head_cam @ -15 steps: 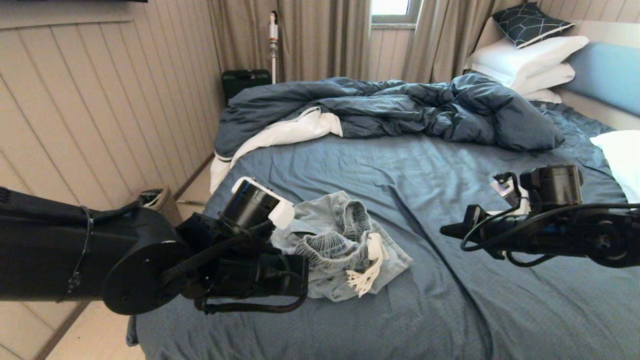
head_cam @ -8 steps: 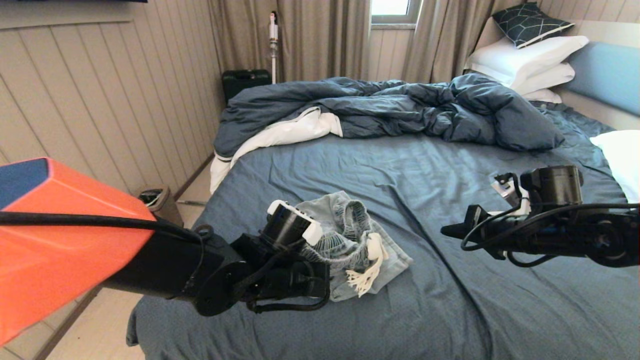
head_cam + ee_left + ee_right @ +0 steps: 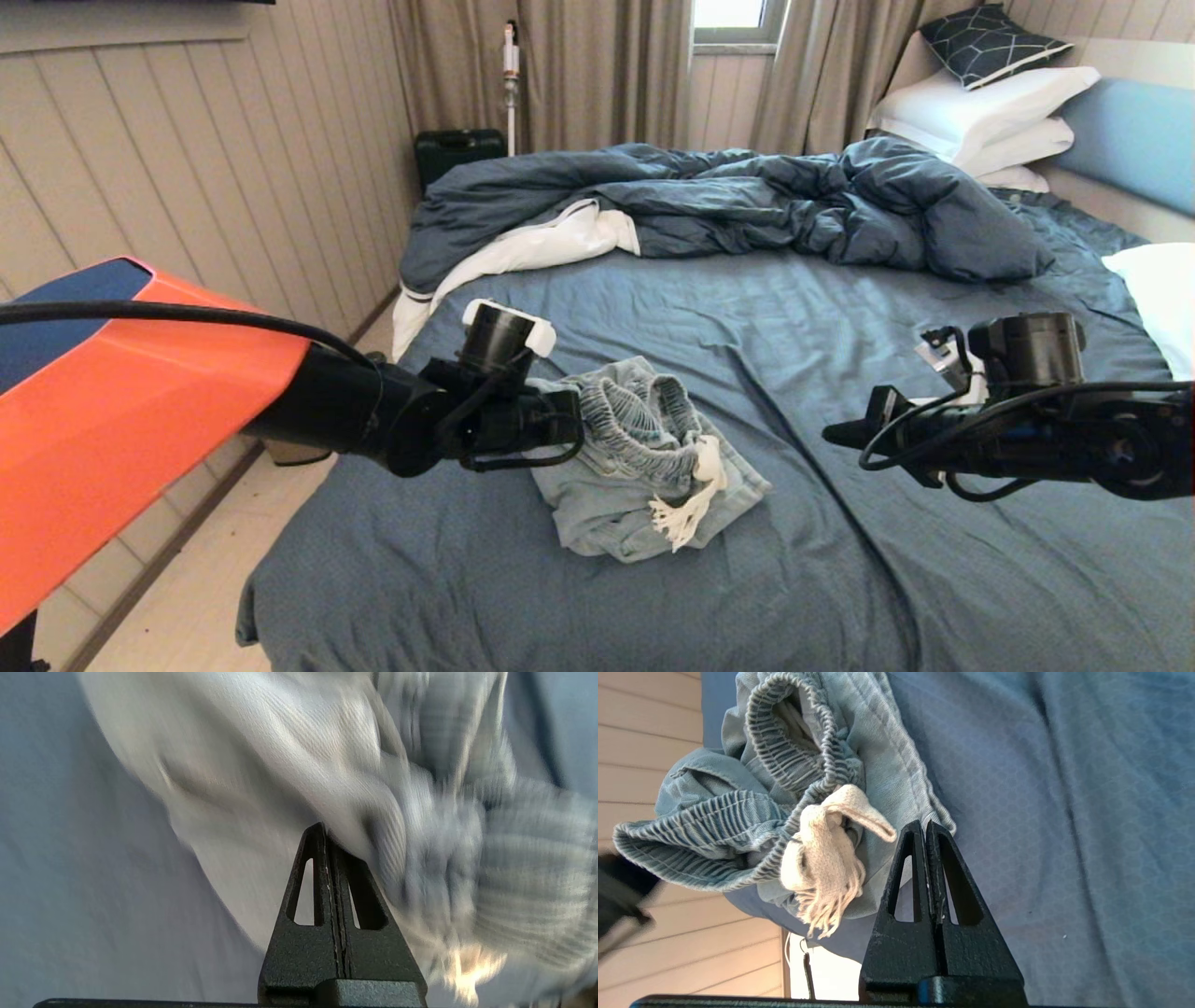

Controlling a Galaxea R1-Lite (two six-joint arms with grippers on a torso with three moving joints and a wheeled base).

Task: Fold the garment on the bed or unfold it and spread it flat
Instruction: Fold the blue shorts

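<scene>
— Head view: is the left tool (image 3: 574,425) gripping the garment (image 3: 644,467)?
— Its fingers are pressed together at the waistband's edge; whether cloth sits between them, I can't tell. Right tool (image 3: 840,432), closed and empty, hovers beside the garment.
— Risk?
— Soft crumpled denim on the bed (image 3: 840,308); ribbed elastic could slip free.

I'm working in a home bedroom: a large bed (image 3: 840,308) fills my view, its rumpled duvet (image 3: 728,201) at twelve o'clock, stacked white pillows (image 3: 990,117) at two, curtains (image 3: 597,70) and a small window (image 3: 733,17) beyond.
</scene>
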